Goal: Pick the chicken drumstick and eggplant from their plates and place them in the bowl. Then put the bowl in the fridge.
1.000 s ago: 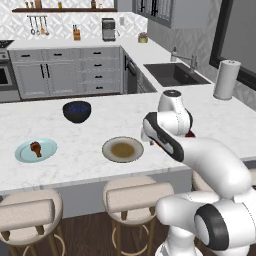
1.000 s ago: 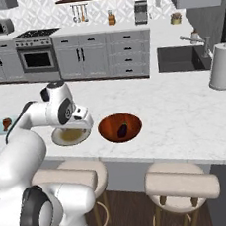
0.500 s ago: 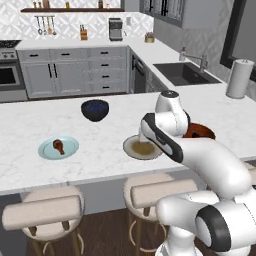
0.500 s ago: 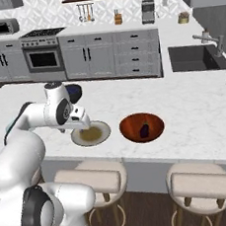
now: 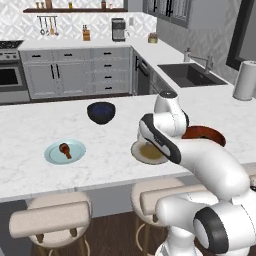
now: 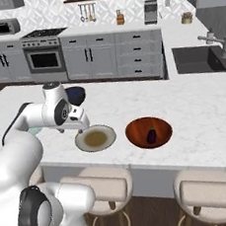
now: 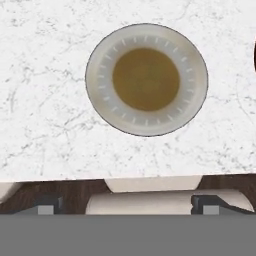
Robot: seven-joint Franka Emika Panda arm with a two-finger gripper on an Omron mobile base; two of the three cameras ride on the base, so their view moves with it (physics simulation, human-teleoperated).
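Gripper [image 6: 81,123] hangs with jaws apart over the beige plate [image 7: 146,79]; the drumstick [image 5: 65,149] lies toward nine o'clock, lengthwise twelve-to-six.

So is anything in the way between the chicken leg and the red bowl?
Yes. The beige plate sits on the counter between the drumstick on its blue plate and the reddish-brown bowl. It is flat, so lifting over it looks easy.

The white marble bench [image 6: 194,110] carries a beige plate [image 6: 95,138] near its front edge, a reddish-brown bowl [image 6: 149,132] beside it, a pale blue plate [image 5: 65,151], and what looks like a dark blue bowl [image 5: 101,112] farther back.
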